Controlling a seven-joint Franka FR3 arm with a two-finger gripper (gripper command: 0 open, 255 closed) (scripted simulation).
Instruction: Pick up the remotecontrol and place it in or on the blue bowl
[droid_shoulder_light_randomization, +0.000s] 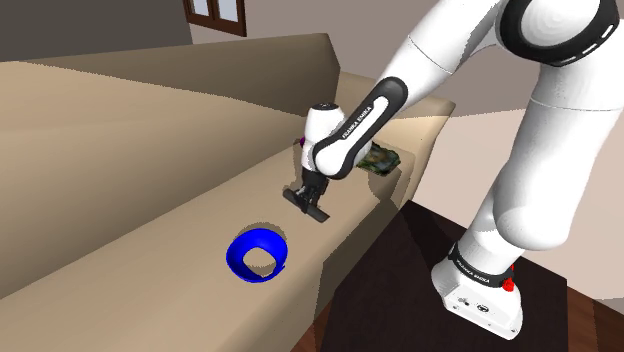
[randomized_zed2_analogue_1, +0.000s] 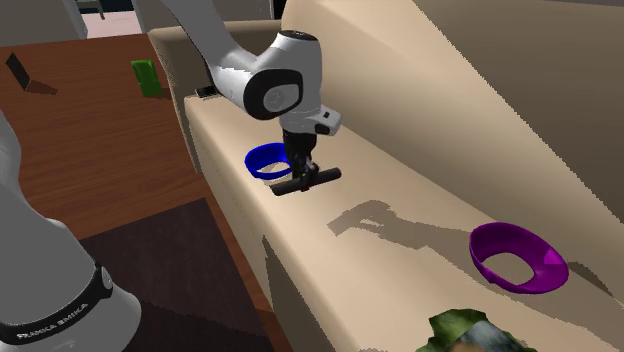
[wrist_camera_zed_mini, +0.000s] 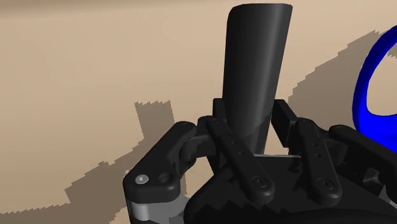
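- Well, the fingers (wrist_camera_zed_mini: 236, 151) clamp the black remote control (wrist_camera_zed_mini: 254, 63) above the sofa seat (droid_shoulder_light_randomization: 150, 200).
- By the shoulder view, the blue bowl (droid_shoulder_light_randomization: 258, 256) lies roughly seven o'clock of it.

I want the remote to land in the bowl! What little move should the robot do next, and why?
Probably carry it sideways until it hangs over the blue bowl. The gripper is shut on the black remote control, which looks lifted off the sofa seat, and the bowl lies toward the shoulder view's lower left of it.
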